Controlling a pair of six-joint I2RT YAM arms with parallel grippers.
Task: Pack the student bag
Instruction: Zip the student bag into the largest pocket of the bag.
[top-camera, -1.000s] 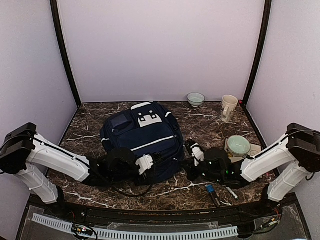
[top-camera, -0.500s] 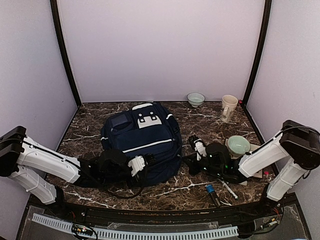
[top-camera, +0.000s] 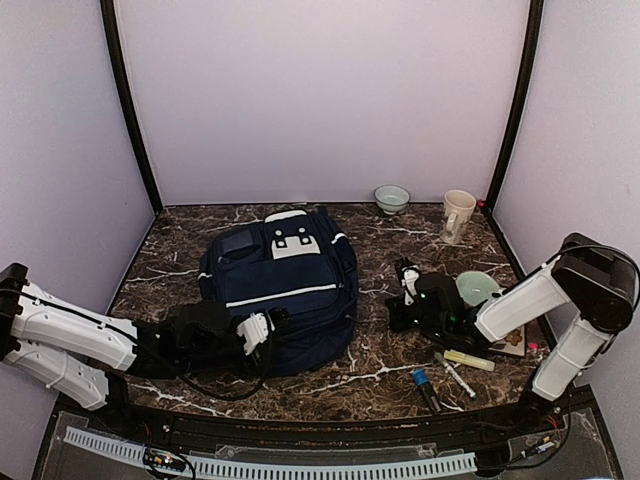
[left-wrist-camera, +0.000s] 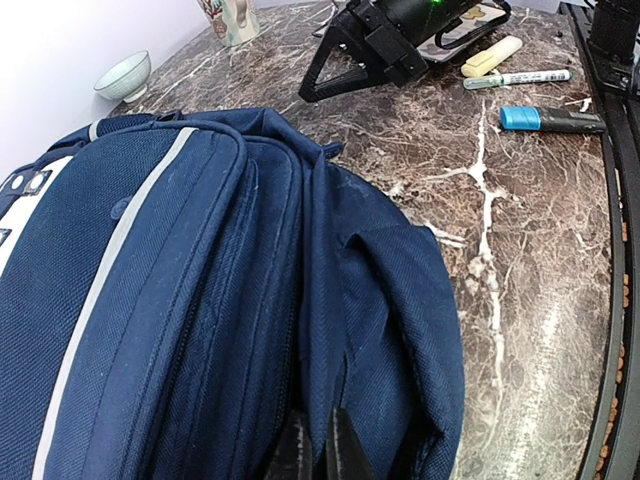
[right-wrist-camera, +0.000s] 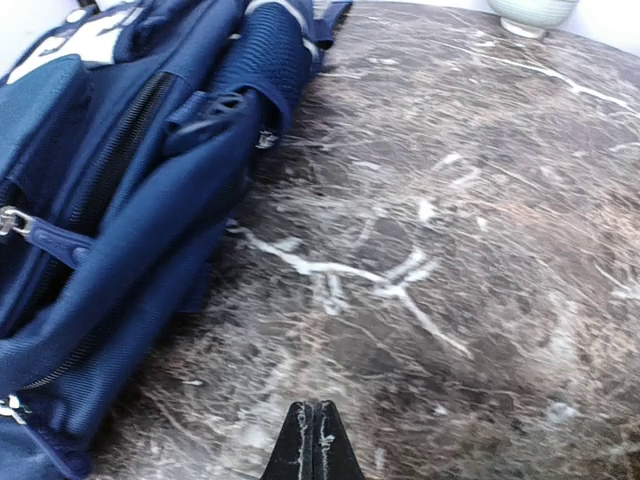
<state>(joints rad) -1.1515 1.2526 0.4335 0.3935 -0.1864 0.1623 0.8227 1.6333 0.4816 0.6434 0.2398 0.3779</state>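
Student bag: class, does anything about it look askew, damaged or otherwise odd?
The student bag lies flat, its near-edge fabric puckered into folds where the left gripper pinches it. No damage shows.

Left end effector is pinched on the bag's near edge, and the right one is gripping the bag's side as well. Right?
Not quite. The right end effector is shut on nothing: the right wrist view shows it over bare table, apart from the bag. The left end effector is pinched on the bag's near edge, as you say.
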